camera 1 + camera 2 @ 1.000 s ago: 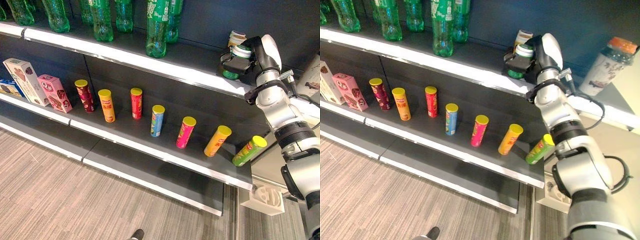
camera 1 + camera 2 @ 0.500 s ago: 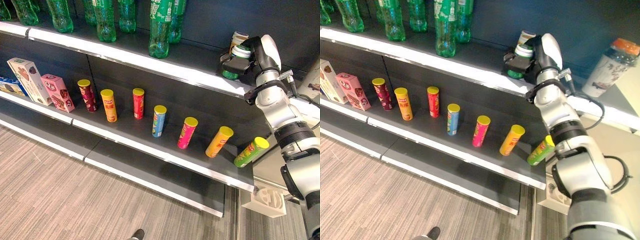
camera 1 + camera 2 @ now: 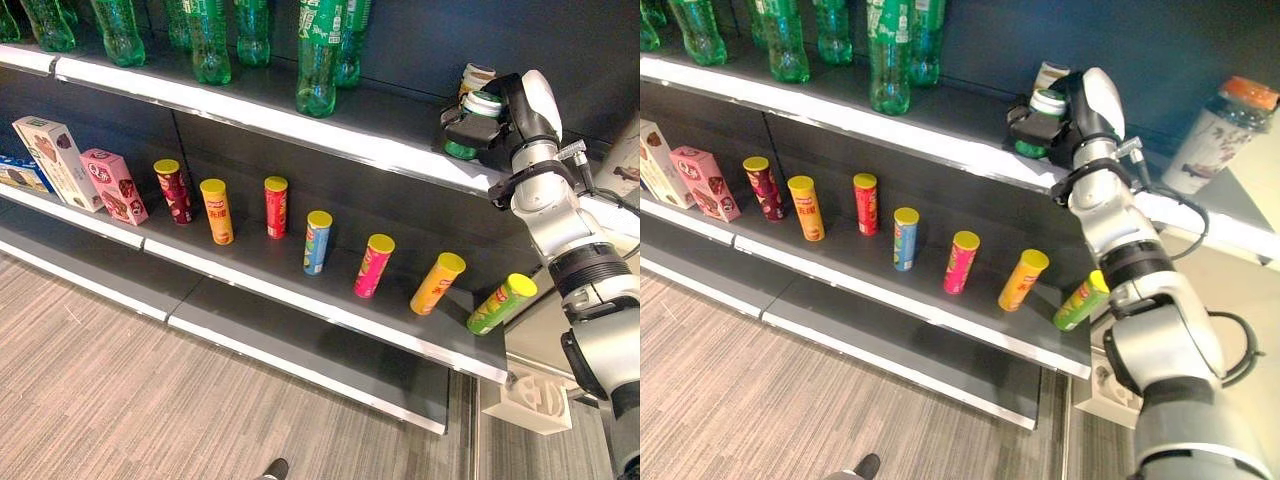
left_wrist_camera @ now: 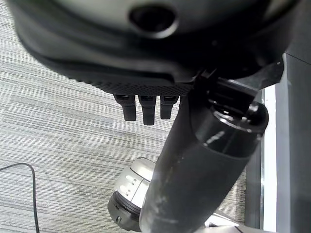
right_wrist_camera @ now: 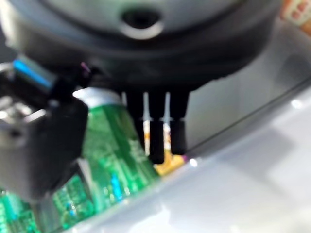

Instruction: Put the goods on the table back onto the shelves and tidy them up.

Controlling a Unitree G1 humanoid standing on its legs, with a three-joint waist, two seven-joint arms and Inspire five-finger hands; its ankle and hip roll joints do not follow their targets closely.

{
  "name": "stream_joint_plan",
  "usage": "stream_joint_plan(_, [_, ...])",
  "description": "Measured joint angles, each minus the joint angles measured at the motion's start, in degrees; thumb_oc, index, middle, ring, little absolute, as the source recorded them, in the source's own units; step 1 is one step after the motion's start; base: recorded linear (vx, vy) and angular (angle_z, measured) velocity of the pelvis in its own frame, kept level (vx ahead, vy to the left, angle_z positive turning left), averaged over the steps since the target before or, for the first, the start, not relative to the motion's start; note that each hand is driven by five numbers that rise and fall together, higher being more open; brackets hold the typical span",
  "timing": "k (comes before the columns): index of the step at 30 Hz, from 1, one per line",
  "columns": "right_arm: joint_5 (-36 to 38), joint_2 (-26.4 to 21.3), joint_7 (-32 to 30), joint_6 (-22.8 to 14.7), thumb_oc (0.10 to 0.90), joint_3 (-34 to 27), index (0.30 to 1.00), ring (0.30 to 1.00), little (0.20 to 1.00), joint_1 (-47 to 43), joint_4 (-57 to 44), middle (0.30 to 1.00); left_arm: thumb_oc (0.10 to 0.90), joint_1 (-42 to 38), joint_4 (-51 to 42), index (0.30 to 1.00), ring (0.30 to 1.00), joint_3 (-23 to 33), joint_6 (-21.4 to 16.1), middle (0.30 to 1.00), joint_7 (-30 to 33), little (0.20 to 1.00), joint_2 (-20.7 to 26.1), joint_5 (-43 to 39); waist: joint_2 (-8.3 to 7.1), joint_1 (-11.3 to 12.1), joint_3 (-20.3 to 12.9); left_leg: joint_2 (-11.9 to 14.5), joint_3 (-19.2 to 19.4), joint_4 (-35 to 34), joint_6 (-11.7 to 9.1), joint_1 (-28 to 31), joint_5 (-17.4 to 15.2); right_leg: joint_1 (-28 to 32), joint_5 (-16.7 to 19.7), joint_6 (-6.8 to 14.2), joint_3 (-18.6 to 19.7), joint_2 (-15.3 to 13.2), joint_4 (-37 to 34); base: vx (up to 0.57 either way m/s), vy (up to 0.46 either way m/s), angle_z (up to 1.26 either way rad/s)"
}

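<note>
**Green can held at the upper shelf**

We see the right hand (image 3: 492,118) curled around a short green can with a white lid (image 3: 1040,123), holding it on the right end of the grey upper shelf (image 3: 300,118), just beside a pale can (image 3: 474,76). The label print is too small for us to read. Below, yellow-lidded snack tubes (image 3: 316,240) stand in a row on the middle shelf (image 3: 250,275). The left hand (image 4: 146,108) hangs over the grey floor (image 4: 58,136), its fingers relaxed and holding nothing.

The right hand (image 5: 73,131) grips a green bottle (image 5: 114,165) between thumb and fingers (image 5: 156,141), above a pale shelf (image 5: 233,194).
</note>
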Motion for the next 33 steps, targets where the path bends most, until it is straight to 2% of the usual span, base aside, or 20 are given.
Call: stream_joint_plan(33, [0.02,1.71,-0.05,0.07,0.8,0.0,0.9,0.9,0.9,0.0,0.01,0.9,0.8,0.06,0.0,0.9,0.9,0.01,0.03,0.9,-0.02,0.9,0.12,-0.11,0.18,-0.35,-0.12,0.1,0.57,0.0,0.01,0.25,-0.01,0.04,0.11,-0.14,0.47,0.01,0.0,0.0,0.0,-0.01])
